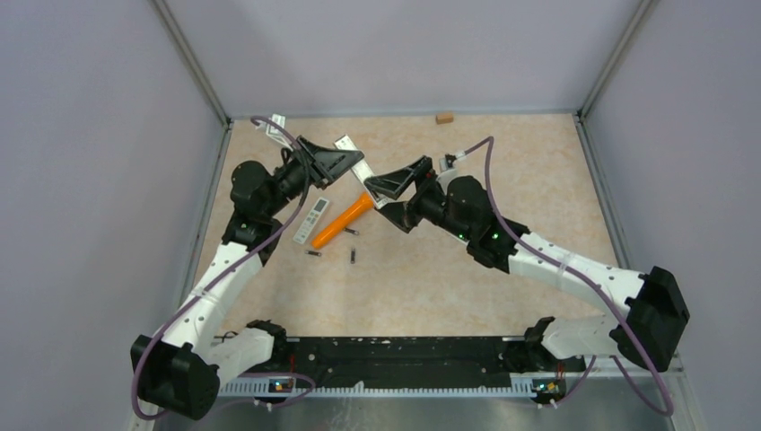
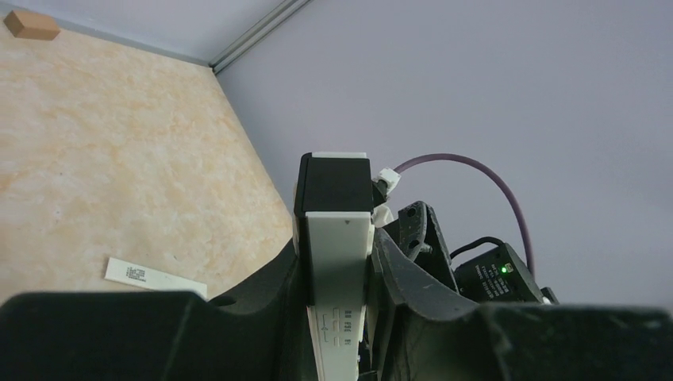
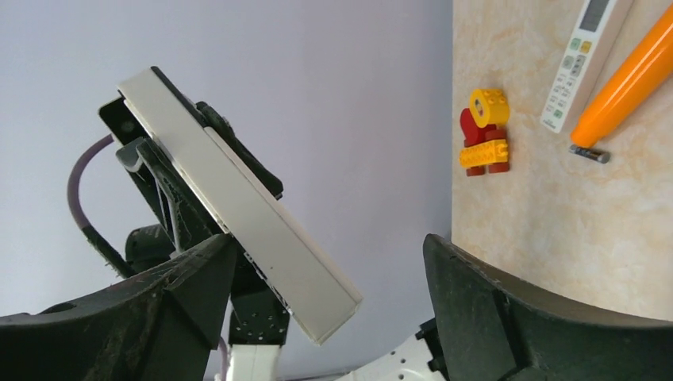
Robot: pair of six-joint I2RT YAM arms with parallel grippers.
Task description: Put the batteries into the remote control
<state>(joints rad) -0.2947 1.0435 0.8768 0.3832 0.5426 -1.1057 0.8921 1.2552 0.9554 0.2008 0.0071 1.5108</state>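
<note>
White plastic forms the remote control (image 1: pixel 363 170), which is held raised above the table (image 1: pixel 467 269) and clamped between the fingers of the left gripper (image 1: pixel 348 162). A black section is seen at its far end in the left wrist view. The right gripper (image 3: pixel 329 270) is spread wide, with its fingers (image 3: pixel 492 309) set either side of the remote control's free end and no contact visible. Three batteries (image 1: pixel 352 232) are seen loose on the table: one just beside the orange tube (image 1: pixel 341 220), one just off the tube's near end, and one nearer the arm bases. A second remote (image 1: pixel 312 218) is laid flat just left of the tube. A red-and-yellow brick toy (image 3: pixel 484 131) is seen near the second remote in the right wrist view.
</note>
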